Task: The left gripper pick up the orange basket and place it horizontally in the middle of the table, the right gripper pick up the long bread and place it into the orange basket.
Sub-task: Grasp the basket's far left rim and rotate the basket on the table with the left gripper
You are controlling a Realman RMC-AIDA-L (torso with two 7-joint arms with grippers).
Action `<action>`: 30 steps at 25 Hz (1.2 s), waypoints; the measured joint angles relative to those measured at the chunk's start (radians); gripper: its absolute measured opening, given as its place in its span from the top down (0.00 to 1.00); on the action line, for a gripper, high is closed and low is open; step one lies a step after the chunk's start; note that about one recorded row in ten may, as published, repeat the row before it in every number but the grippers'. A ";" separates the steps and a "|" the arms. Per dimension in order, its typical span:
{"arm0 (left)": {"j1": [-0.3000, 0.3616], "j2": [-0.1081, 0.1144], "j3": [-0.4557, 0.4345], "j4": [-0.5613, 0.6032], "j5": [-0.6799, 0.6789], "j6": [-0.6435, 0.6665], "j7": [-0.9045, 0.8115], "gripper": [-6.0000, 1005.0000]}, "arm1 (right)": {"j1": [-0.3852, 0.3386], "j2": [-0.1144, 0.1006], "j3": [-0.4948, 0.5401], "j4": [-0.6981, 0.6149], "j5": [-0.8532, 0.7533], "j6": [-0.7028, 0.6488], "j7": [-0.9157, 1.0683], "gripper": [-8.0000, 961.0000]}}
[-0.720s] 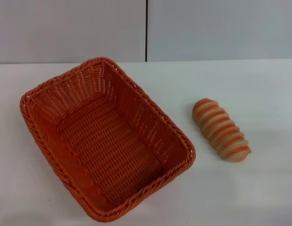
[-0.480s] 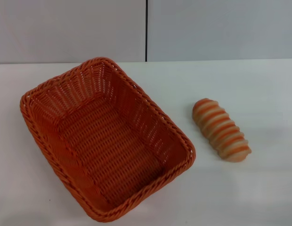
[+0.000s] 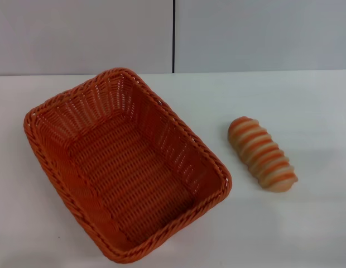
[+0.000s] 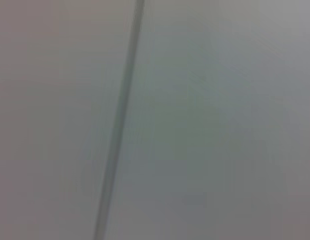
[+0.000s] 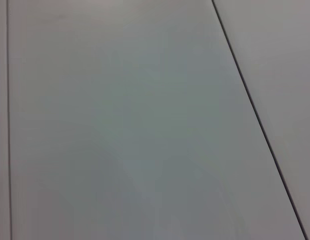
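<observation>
Neither pincer appears in any view, so you cannot tell whether either is released or clenched, but neither is grasping anything. Both wrist cameras face only plain grey panelling crossed by a dark seam, which suggests both arms are clear of the work.

On your left, the orange basket (image 3: 125, 167) sits empty on the table (image 3: 307, 106), occupying the left and centre of the head view. Its long axis runs diagonally, from the far left corner toward the near right corner. The task requires it to lie horizontally in the middle, so you should judge the first step as not yet done. The left pincer is the assigned tool and the basket lies on its side. Expect a grasp on the braided rim, then a turn to square the basket with the table edge.

To the right, the long bread (image 3: 262, 154) lies on the bare table, near the basket's right rim but not touching it. Its long axis is also diagonal, roughly parallel to the basket's. It lies on the right arm's side, as assigned.

Nothing else stands on the table. The one hazard you should note is the near right corner of the basket: swinging it to horizontal could sweep it toward the bread.
</observation>
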 joint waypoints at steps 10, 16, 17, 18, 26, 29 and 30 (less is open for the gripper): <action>-0.095 0.025 0.336 0.785 0.159 0.063 -0.706 0.22 | -0.008 -0.002 0.000 -0.008 -0.005 0.001 0.037 0.23; -0.245 -0.005 0.534 1.142 0.492 0.098 -0.966 0.22 | -0.005 -0.003 0.000 -0.012 -0.008 0.002 0.047 0.23; -0.290 -0.010 0.606 1.189 0.573 0.096 -1.017 0.22 | -0.004 -0.003 0.000 -0.014 -0.009 0.002 0.057 0.23; -0.290 -0.010 0.606 1.189 0.573 0.096 -1.017 0.22 | -0.004 -0.003 0.000 -0.014 -0.009 0.002 0.057 0.23; -0.452 -0.022 0.959 1.213 0.847 0.000 -1.193 0.23 | -0.004 -0.005 0.003 -0.041 -0.024 0.006 0.104 0.23; -0.473 -0.023 1.093 1.196 0.924 -0.071 -1.231 0.23 | -0.008 -0.004 0.005 -0.041 -0.024 0.004 0.112 0.23; -0.473 -0.023 1.093 1.196 0.924 -0.071 -1.231 0.23 | -0.008 -0.004 0.004 -0.041 -0.024 0.003 0.112 0.23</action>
